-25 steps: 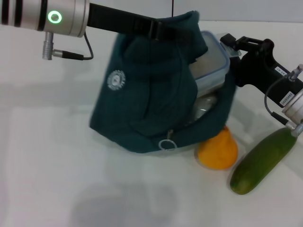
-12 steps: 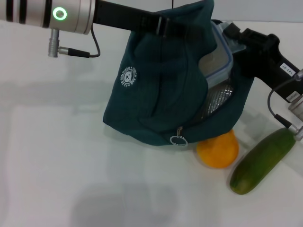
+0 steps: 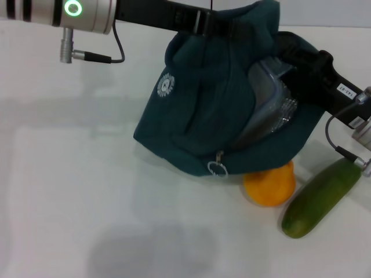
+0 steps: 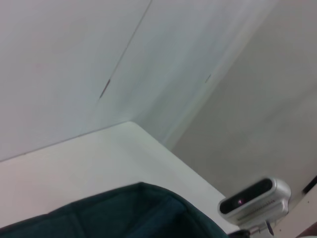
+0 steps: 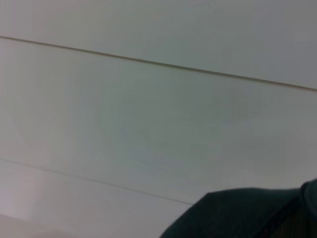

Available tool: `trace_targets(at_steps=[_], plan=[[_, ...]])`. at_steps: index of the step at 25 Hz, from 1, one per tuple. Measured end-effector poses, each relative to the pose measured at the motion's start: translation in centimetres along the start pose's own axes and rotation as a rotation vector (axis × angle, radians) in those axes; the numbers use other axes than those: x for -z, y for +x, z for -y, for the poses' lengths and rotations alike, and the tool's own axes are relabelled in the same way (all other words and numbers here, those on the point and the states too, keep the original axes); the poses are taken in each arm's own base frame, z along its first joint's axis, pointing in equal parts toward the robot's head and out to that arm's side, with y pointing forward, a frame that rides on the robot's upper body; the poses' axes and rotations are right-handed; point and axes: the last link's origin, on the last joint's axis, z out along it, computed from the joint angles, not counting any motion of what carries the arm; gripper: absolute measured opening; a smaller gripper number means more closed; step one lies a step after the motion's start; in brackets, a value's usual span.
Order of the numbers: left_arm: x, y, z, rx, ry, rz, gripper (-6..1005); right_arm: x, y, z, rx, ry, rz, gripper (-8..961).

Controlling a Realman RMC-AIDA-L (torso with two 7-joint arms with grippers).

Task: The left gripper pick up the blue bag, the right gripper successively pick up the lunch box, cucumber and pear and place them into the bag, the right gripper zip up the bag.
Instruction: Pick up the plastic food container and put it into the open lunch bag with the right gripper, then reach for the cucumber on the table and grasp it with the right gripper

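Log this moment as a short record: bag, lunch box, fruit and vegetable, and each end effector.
bag: blue bag, held up at its top, mouth facing the robot's right
lunch box: clear lunch box, partly inside the bag's mouth
pear: orange-yellow pear, on the table, tucked under the bag's lower edge
cucumber: cucumber, on the table beside the pear
left end effector: at the bag's top
right end effector: at the bag's mouth by the lunch box
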Motion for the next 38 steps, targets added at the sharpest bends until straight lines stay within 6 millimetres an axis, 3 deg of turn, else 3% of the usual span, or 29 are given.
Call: trace_targets(at_steps=[19, 24, 38], plan=[[0.4, 0.5, 1.3, 0.049, 0.005, -0.041, 67, 0.5, -1.9, -0.2, 0.148, 0.020, 0.003, 170], [0.3, 0.6, 1.4, 0.044, 0.005, -0.040, 67, 0.5, -2.3, -0.3, 0.166, 0.022, 0.005, 344], [0.8, 1.0, 2.3, 0.026, 0.056, -0.076, 67, 2.9, -3.3, -1.2, 0.245, -0.021, 0.031, 344]])
